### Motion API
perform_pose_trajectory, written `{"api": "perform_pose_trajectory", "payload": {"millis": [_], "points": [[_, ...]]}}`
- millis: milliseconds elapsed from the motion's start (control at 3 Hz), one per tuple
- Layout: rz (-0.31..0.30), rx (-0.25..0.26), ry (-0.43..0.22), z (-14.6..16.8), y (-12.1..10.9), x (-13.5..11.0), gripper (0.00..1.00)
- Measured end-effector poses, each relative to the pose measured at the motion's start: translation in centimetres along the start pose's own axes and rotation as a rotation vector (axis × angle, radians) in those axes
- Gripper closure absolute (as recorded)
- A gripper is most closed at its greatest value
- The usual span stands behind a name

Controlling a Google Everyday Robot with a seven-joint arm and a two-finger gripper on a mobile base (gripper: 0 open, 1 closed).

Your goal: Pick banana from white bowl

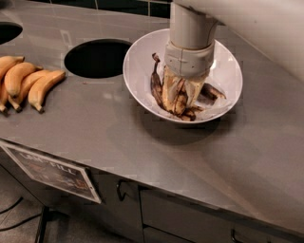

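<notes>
The pincer (179, 97) sits in the white bowl (228, 71) on a blackened banana (156, 85); its grip cannot be told. Lifting may tear the overripe fruit, letting it slip.

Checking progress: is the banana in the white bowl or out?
In. The browned banana lies inside the white bowl, with the gripper down over it.

Your gripper (180, 97) sits low in the white bowl (229, 71); grey countertop (142, 142) beneath the jaws; round dark hole (97, 58) near their left; dark tiled wall (123, 4) behind them; cabinet fronts (190, 213) with handles, printed placard (52, 172) and floor (14, 228) below, leftward.
</notes>
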State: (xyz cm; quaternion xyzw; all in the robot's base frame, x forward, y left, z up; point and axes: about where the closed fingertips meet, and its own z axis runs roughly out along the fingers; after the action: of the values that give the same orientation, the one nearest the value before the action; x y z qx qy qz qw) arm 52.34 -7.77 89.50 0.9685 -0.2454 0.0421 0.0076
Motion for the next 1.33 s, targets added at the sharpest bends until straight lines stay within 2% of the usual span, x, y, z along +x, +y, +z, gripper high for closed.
{"api": "perform_pose_trajectory", "payload": {"millis": [333, 667, 1000, 1333], "points": [[0.002, 0.026, 0.016, -0.1, -0.6, 0.3, 1.0], [0.032, 0.061, 0.06, -2.2, 0.1, 0.3, 1.0], [0.076, 0.095, 0.098, -4.4, 1.7, 0.5, 1.0], [0.121, 0.17, 0.124, -5.7, 3.9, 0.3, 1.0]]}}
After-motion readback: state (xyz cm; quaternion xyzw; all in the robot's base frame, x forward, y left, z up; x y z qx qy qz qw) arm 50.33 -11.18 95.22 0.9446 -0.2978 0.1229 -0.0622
